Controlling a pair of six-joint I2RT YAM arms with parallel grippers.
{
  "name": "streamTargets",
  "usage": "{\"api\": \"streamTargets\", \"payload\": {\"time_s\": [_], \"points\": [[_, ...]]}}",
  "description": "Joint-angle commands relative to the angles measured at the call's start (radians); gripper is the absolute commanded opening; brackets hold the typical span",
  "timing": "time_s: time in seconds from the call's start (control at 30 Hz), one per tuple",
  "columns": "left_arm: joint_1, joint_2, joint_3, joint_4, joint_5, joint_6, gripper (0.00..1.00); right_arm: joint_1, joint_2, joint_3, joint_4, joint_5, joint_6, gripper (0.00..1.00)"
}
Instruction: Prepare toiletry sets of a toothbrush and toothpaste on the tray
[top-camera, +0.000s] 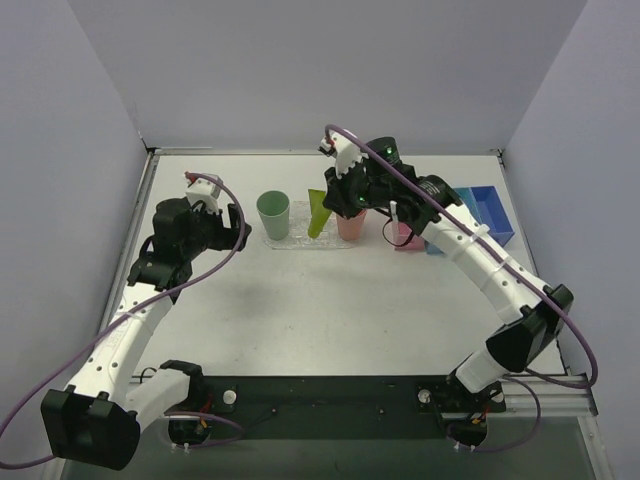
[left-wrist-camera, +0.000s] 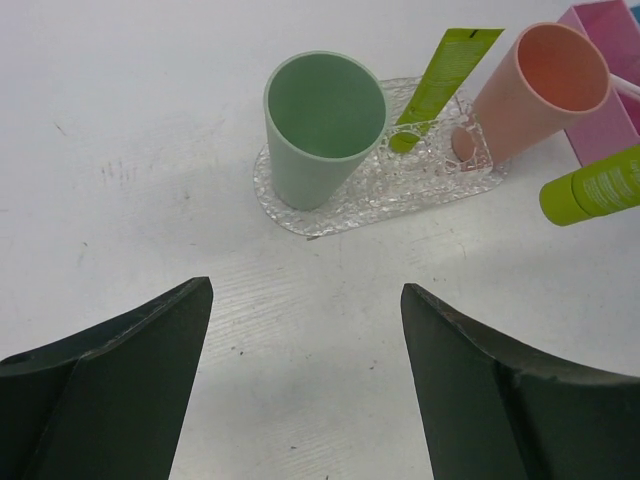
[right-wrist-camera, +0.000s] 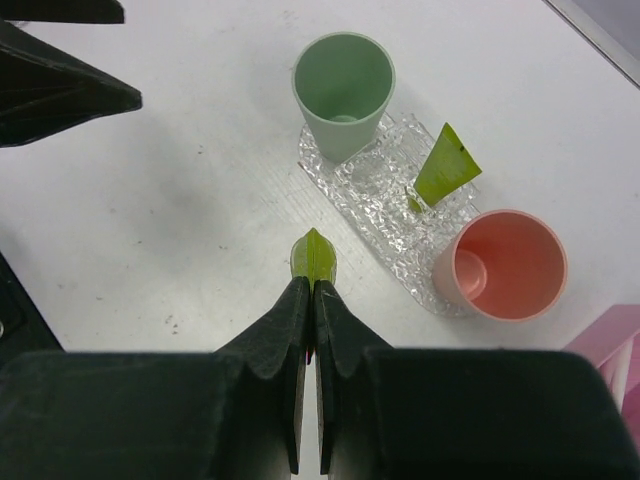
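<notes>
lime-green tube (right-wrist-camera: 313, 258) is sitting pinched in the right hand (right-wrist-camera: 312, 292), which is clenching on it above the worktop (right-wrist-camera: 180, 200) just beside the clear tray (right-wrist-camera: 385, 215). another tube (right-wrist-camera: 445, 168) is standing in the tray between the green cup (right-wrist-camera: 343, 85) and salmon cup (right-wrist-camera: 505, 262). the left hand (left-wrist-camera: 305, 295) is hanging released, holding nothing. the tube is looking light, soft and slick, so gripping near its stiffer crimped end is likely serving best.

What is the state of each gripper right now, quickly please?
Left gripper: open, holding nothing.
Right gripper: closed on a lime-green tube.
</notes>
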Motion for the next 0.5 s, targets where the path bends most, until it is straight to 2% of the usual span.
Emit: {"api": "streamTargets", "payload": {"time_s": [0.0, 0.47], "points": [[0.000, 0.004, 0.042, -0.008, -0.069, 0.034, 0.87, 0.006, 0.085, 0.112, -0.008, 0.036, -0.073, 0.00], [-0.018, 0.044, 0.061, -0.033, -0.122, 0.100, 0.87, 0.007, 0.297, 0.280, 0.025, 0.100, -0.154, 0.00]]}}
